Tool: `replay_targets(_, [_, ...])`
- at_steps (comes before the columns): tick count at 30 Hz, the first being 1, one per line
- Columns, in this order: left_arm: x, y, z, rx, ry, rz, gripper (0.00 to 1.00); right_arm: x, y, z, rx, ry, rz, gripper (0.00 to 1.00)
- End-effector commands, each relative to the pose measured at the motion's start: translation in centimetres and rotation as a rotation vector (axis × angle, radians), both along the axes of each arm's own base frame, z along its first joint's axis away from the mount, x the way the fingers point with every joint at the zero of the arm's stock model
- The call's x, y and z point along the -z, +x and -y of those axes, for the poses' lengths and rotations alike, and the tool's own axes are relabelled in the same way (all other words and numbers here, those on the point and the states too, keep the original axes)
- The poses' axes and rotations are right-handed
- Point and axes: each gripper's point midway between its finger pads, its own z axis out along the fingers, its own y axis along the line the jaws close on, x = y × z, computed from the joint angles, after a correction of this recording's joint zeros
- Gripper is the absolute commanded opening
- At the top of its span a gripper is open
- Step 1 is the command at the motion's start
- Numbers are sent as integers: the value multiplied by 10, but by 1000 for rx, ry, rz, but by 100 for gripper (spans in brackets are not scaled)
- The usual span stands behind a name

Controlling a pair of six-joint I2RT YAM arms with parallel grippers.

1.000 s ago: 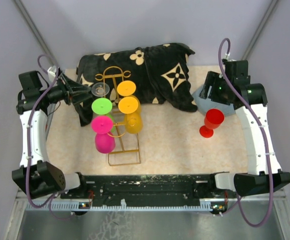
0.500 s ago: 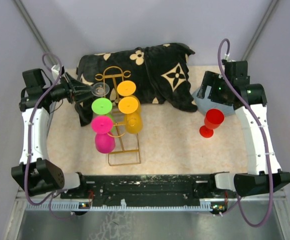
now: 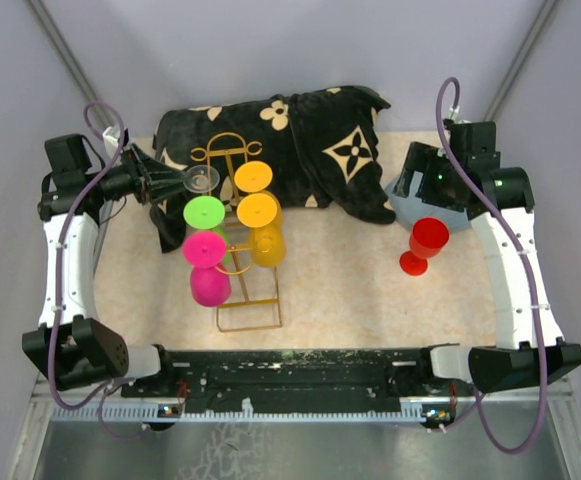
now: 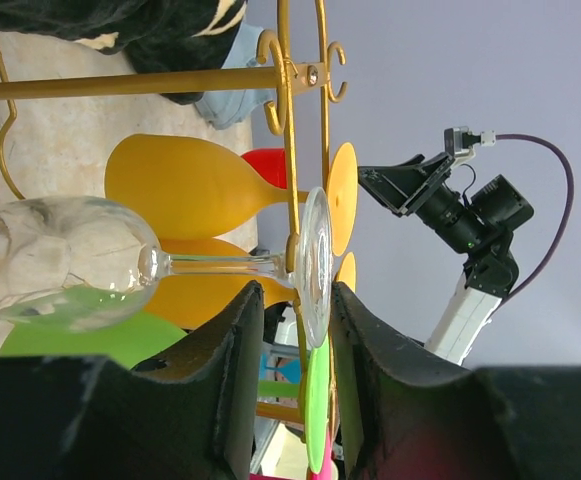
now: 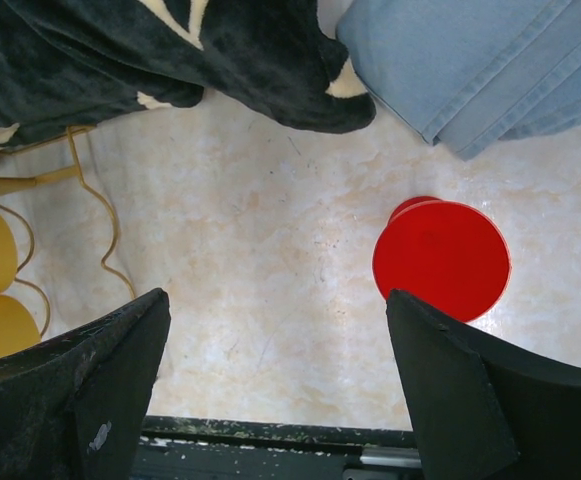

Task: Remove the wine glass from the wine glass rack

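The gold wire rack (image 3: 249, 318) stands left of centre, with coloured glasses hanging by their feet from its rails. A clear wine glass (image 3: 202, 180) hangs at its far left. My left gripper (image 3: 181, 182) reaches it from the left. In the left wrist view the clear glass (image 4: 65, 262) lies sideways on the gold rail (image 4: 120, 86). Its foot and the rail stand between my left gripper's (image 4: 295, 300) narrowly parted jaws. The foot lies close to the right finger (image 4: 370, 380). My right gripper (image 5: 278, 300) is open and empty above bare table, beside a red glass (image 5: 441, 260).
A black floral cloth (image 3: 310, 130) lies behind the rack. A blue-grey cloth (image 5: 470, 60) lies at the back right. Yellow (image 3: 253, 177), orange (image 3: 258, 209), green (image 3: 205, 212) and pink (image 3: 203, 248) glasses crowd the rack. The red glass (image 3: 425, 243) stands on the table at the right.
My left gripper has moved right, up to the clear glass, so its jaws now straddle the foot. The right arm has not moved.
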Motion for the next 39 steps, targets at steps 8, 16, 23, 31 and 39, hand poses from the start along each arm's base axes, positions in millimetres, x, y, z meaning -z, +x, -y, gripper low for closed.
replay_targets(8, [-7,2,-1,-1,22,41,31,-10,10,-2,-16,7,56,89])
replay_targets(16, [-10,2,0,5,18,46,21,-4,8,-2,-16,8,44,92])
replay_targets(23, [-13,1,1,11,15,55,7,-2,7,-2,-17,8,42,94])
replay_targets(31, [-16,0,1,8,21,59,0,0,4,-2,-18,7,39,95])
replay_targets(39, [-23,-5,3,23,1,58,0,2,2,0,-20,-1,35,96])
